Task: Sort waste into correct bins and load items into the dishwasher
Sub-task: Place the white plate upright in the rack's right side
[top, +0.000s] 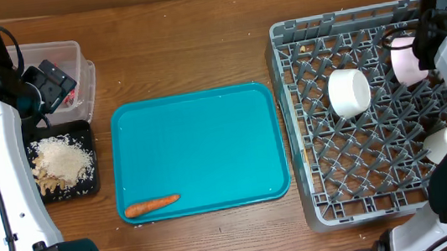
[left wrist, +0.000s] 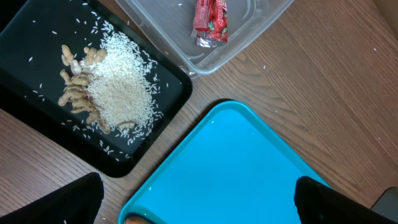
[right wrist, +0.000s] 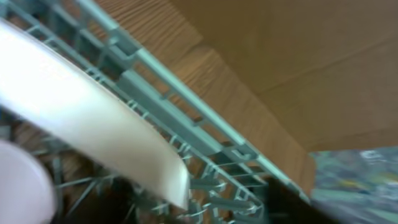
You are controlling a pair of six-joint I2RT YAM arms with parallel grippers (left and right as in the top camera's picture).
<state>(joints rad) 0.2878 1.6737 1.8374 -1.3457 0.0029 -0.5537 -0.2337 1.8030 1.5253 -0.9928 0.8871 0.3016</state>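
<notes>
**Pincers.** The left pincer (left wrist: 199,190) hangs with its jaws spread full and nothing between them, over the corner where the clear tub (left wrist: 205,62), black tray (left wrist: 171,93) and teal tray (left wrist: 249,168) meet. The right pincer (top: 414,46) is at the far side of the grey rack (top: 313,174), against a white dish (top: 406,62). Its jaws are opening and do not grip the dish, though the arm covers them from above.

**Placement.** The red wrapper (left wrist: 210,22) lies in the tub. The rice (left wrist: 121,90) and beige scraps (left wrist: 78,87) lie in the black tray, which in my judgement keeps packaging apart from food. The carrot (top: 152,204) lies alone on the teal tray, not yet sorted. A white cup (top: 348,92) sits among the rack's pegs.

**Views.** Only the left wrist view shows the wrapper plainly. Only the overhead view shows the whole carrot and the rack's load. The right wrist view is blurred and gives a pale curved edge over lattice.
</notes>
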